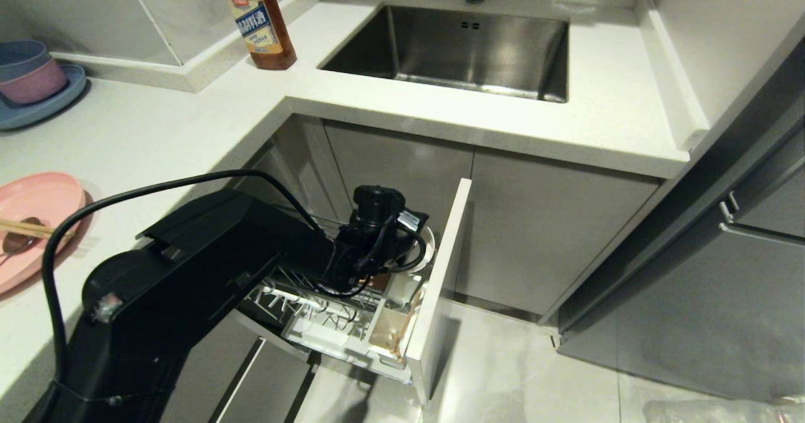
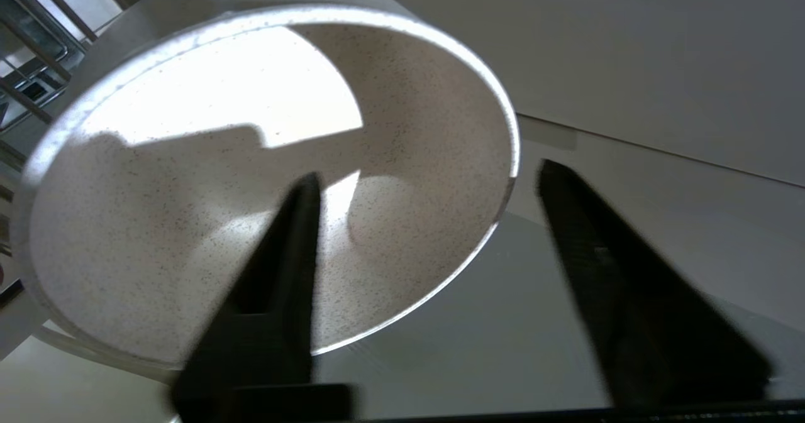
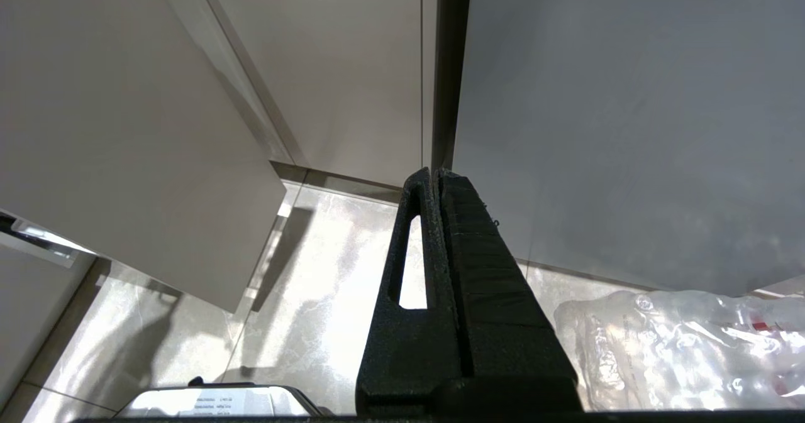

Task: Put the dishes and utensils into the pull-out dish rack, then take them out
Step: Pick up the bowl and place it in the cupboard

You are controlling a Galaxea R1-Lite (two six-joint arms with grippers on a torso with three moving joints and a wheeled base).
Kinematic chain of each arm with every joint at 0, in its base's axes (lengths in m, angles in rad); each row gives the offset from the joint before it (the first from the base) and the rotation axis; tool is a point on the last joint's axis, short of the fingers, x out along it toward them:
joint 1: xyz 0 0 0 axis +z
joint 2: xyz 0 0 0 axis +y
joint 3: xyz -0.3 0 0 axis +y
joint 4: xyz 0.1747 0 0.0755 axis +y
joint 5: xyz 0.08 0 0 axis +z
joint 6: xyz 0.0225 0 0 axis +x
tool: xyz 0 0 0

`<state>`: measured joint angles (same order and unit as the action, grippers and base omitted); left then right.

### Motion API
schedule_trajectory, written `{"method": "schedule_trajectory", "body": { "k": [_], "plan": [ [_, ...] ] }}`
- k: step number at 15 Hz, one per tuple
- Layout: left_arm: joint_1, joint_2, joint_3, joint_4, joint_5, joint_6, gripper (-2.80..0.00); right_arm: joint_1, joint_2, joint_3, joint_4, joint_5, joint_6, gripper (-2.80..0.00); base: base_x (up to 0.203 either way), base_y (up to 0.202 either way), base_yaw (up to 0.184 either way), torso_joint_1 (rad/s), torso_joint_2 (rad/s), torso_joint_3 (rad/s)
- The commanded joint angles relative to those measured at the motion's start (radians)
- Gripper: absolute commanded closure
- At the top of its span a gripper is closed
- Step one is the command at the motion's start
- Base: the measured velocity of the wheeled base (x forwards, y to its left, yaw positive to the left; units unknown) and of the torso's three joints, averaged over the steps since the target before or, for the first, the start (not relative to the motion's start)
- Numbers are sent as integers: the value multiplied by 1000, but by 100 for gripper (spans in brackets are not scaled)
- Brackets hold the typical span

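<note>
On the white speckled stone surface (image 1: pixel 157 134) we see, at far left, one flat pink oval plate (image 1: pixel 38 203) carrying two wooden chopsticks (image 1: pixel 25 227) and one spoon (image 1: pixel 16 241). Further right, our left pincer (image 2: pixel 427 184) stands open astride the rim of one round speckled cream bowl (image 2: pixel 188 159) inside the chrome wire rack (image 1: pixel 327 319). Our right pincer (image 3: pixel 437 178) is closed above the glossy tiled floor (image 3: pixel 314 322).

The sauce bottle (image 1: pixel 256 17) bears a label with print too small to read.
</note>
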<state>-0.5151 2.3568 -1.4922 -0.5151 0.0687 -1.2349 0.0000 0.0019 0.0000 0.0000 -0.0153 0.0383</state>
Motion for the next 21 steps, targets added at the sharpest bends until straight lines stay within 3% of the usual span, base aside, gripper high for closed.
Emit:
{"method": "schedule_trajectory", "body": {
  "k": [1, 10, 21],
  "plan": [
    [0, -1, -2, -3, 0, -8, 0, 0, 0, 2, 0, 0, 0, 0, 0, 0, 0, 0, 0, 0],
    [-2, -10, 3, -2, 5, -8, 0, 0, 0, 3, 0, 0, 0, 0, 0, 0, 0, 0, 0, 0],
    [-1, -182, 91, 0, 56, 26, 0, 0, 0, 2, 0, 0, 0, 0, 0, 0, 0, 0, 0, 0]
  ]
}}
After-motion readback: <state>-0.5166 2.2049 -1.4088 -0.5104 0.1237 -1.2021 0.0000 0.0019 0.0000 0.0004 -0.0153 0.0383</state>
